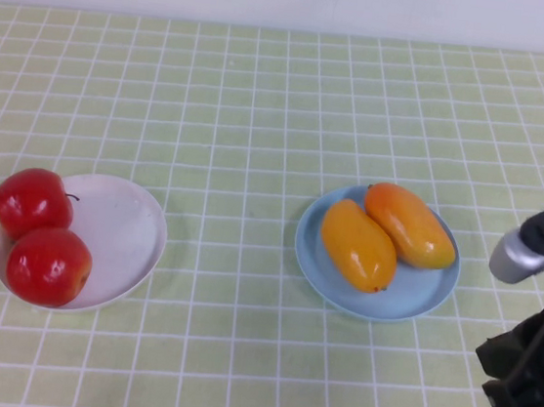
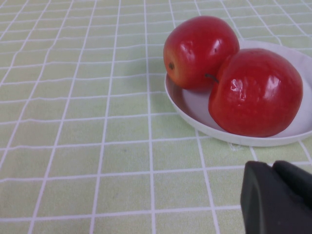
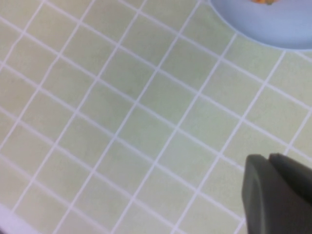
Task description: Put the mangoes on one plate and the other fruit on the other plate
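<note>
Two red apples (image 1: pixel 32 202) (image 1: pixel 49 265) lie on the white plate (image 1: pixel 122 226) at the left. Side by side on the light blue plate (image 1: pixel 419 294), right of centre, rest two orange mangoes (image 1: pixel 358 245) (image 1: pixel 409 225). My right gripper (image 1: pixel 516 389) hangs at the table's right edge, near side of the blue plate, shut and empty; its wrist view shows the gripper (image 3: pixel 269 158) above bare cloth with the blue plate (image 3: pixel 273 24) beyond. My left gripper (image 2: pixel 273 168) is out of the high view; shut and empty, it sits just short of the white plate (image 2: pixel 195 107) and its apples (image 2: pixel 200 51) (image 2: pixel 256 92).
A green cloth with a white grid (image 1: pixel 253 113) covers the whole table. A pale wall runs along the far edge. Open cloth lies between the two plates and behind them.
</note>
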Robot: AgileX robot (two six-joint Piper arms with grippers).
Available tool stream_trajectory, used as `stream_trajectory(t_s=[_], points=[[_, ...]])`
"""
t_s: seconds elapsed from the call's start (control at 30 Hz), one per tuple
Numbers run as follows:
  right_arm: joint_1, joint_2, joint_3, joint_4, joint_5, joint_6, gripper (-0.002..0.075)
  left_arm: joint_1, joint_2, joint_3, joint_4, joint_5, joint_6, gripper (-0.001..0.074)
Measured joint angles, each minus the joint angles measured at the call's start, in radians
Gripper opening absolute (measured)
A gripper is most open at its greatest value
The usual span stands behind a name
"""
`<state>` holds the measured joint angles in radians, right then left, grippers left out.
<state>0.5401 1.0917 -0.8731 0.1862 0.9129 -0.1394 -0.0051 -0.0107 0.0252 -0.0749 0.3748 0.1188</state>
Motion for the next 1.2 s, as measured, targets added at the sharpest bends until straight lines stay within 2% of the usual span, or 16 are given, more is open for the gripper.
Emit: stream_trajectory(t_s=[0.27, 0.57, 0.67, 0.8, 1.2], points=[[-0.023, -0.058, 0.198, -0.007, -0.301, 0.000, -0.0015, 0.000, 0.000, 0.000, 0.000, 0.000, 0.000, 0.0002], [-0.271, -0.358, 0.493, -0.009, -0.584, 0.000, -0.0015, 0.000, 0.000, 0.000, 0.000, 0.000, 0.000, 0.0002], [-0.360, -0.494, 0.572, -0.009, -0.614, 0.000, -0.0015, 0.000, 0.000, 0.000, 0.000, 0.000, 0.000, 0.0002], [-0.430, -0.659, 0.655, -0.011, -0.633, 0.000, -0.0015, 0.000, 0.000, 0.000, 0.000, 0.000, 0.000, 0.0002], [-0.465, -1.043, 0.850, -0.055, -0.731, 0.000, -0.0015, 0.000, 0.000, 0.000, 0.000, 0.000, 0.000, 0.0002]])
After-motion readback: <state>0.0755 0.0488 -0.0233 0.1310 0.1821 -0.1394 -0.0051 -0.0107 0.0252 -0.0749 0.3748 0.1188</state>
